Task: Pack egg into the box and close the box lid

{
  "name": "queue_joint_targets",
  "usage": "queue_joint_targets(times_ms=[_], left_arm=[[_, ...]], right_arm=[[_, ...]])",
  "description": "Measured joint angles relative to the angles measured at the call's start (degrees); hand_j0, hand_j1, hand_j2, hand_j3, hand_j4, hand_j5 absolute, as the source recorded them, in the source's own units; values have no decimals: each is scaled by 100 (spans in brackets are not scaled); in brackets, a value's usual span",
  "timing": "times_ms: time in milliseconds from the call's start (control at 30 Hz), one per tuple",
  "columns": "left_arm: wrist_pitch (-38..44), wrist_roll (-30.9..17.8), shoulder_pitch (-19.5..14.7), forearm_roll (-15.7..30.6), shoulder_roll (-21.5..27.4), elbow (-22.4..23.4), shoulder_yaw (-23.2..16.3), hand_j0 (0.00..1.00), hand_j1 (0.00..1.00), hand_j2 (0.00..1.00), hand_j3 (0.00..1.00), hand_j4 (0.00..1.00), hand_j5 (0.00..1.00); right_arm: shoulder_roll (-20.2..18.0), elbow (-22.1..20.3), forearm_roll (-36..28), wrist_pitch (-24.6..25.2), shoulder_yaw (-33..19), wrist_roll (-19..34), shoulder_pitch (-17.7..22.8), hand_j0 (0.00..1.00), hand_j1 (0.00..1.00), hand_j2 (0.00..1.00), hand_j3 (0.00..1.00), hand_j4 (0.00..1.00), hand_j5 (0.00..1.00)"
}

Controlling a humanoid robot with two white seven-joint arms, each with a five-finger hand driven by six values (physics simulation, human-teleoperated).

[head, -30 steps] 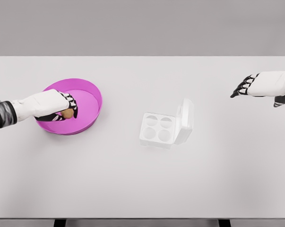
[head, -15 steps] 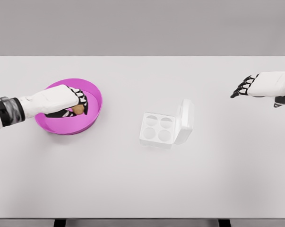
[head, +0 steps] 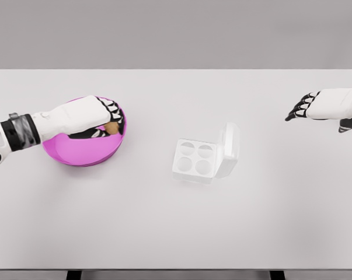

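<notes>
A brown egg (head: 111, 127) is held in my left hand (head: 108, 119), whose fingers curl around it above the right side of the magenta bowl (head: 85, 149). The white egg box (head: 196, 158) lies right of centre with several empty round cups showing. Its lid (head: 229, 149) stands open, tilted up on the right side. My right hand (head: 301, 107) hovers far right above the table, fingers relaxed and holding nothing, well apart from the box.
The white table (head: 176, 221) spans the whole view, its front edge near the bottom and its far edge against a grey wall. The bowl sits at the left, the box about a hand's width to its right.
My left hand has lifted and moved right with the egg, from the bowl's left part to above its right rim. The right hand and the box have not moved.
</notes>
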Motion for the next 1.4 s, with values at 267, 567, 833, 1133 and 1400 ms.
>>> queue_joint_targets(times_ms=[267,567,833,1133,1400], left_arm=[[-1,0,-9,9,-308,-27,-6,44,44,44,44,44,44],[-1,-1,9,13,-651,-35,-74,44,44,44,44,44,44],[-2,-1,79,4,-886,-95,-153,44,44,44,44,44,44],[-1,-1,88,-2,-1118,-104,-296,43,43,43,43,43,43],[-2,-1,88,-42,-1312,-67,-461,43,43,43,43,43,43]], right_arm=[[-15,0,0,0,-2,2,0,100,100,100,100,100,100],[-16,0,0,0,-90,6,26,100,100,100,100,100,100],[-16,-2,0,0,-96,10,53,100,100,100,100,100,100],[-16,-8,0,0,-97,17,70,100,100,100,100,100,100],[-23,-63,1,0,-97,20,79,100,100,100,100,100,100]])
